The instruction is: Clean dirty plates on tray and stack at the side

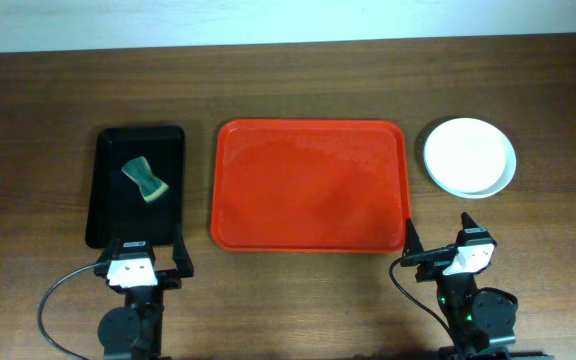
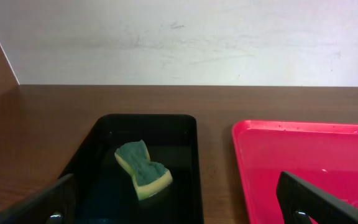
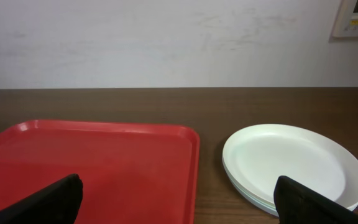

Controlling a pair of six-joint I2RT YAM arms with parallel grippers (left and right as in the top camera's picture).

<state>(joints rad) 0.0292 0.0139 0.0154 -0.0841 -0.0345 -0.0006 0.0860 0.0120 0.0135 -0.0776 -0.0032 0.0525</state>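
The red tray (image 1: 310, 187) lies in the middle of the table with nothing on it; it also shows in the left wrist view (image 2: 309, 162) and the right wrist view (image 3: 98, 162). The plates (image 1: 470, 156) sit stacked on the table right of the tray, a white one on top with pale green rims under it (image 3: 291, 163). No smear shows on the top plate. My left gripper (image 1: 133, 268) is open and empty at the near edge, in front of the black tray. My right gripper (image 1: 448, 255) is open and empty near the red tray's near right corner.
A narrow black tray (image 1: 138, 187) lies left of the red tray and holds a green and yellow sponge (image 1: 145, 180), also in the left wrist view (image 2: 143, 169). A pale wall stands behind the table's far edge.
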